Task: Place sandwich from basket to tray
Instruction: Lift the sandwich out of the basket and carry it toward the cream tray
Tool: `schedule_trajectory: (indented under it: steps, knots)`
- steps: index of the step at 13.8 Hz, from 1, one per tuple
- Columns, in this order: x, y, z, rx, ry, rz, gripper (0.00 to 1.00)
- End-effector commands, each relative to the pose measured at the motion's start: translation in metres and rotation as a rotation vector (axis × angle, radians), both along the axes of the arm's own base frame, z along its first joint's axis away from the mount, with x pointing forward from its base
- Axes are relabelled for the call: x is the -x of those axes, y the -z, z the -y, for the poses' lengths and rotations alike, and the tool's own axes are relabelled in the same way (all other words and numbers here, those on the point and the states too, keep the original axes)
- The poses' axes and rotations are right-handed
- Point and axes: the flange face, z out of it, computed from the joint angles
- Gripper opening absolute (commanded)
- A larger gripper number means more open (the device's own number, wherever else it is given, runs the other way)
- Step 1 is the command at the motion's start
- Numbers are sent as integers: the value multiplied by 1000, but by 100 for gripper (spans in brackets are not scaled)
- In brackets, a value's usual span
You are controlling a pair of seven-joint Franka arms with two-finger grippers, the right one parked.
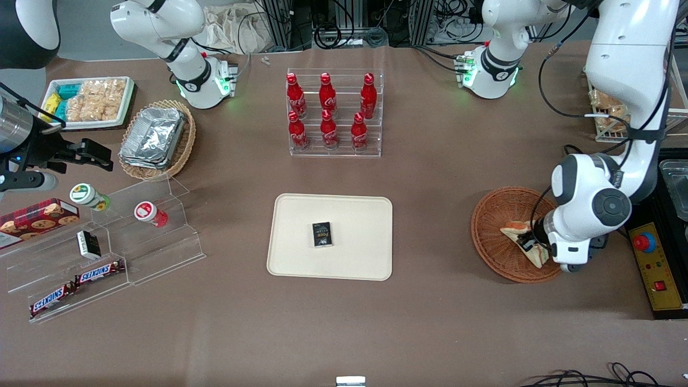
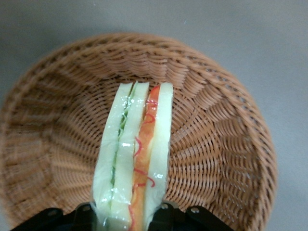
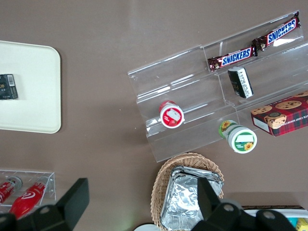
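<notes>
Gripper (image 1: pixel 532 243) is above the basket (image 1: pixel 492 236), fingers (image 2: pixel 163 214) clamped on either side of the sandwich (image 2: pixel 137 159) (clear-wrapped, red-orange filling showing along the edge). Sandwich sits over the basket's weave. Tray (image 1: pixel 293 258) lies well apart toward mid-table, holding a small dark box (image 1: pixel 322 234)

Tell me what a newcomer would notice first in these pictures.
First, the working arm's end effector above the round reddish-brown wicker basket, its fingers closed on the clear-wrapped triangular white-bread sandwich. Next, the flat cream-beige rectangular tray mid-table, holding only a small black box. Then the six red bottles in a clear rack, farther from the front camera than the tray.
</notes>
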Motion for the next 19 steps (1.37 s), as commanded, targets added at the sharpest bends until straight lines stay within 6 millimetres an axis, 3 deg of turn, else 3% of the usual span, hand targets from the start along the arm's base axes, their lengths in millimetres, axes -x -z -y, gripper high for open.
schedule_trajectory:
  steps: [1,3,4,6,8,10,13,14,15,17,19]
  knots:
    - [-30,-96,22,0,57,-24,0]
    - [-44,-151,43,26,133,-14,0]
    - [-45,-163,67,44,246,5,2]
    - [-43,-180,113,101,337,36,3]
    - [-33,-182,156,141,406,31,0]
    - [-17,-152,226,155,468,-16,0]
    - [4,-88,321,164,541,-83,0]
    - [13,-62,344,119,545,-94,0]
    - [17,-40,361,105,525,-80,2]
    - [24,-5,372,111,515,-113,2]
    - [41,19,405,109,536,-109,2]
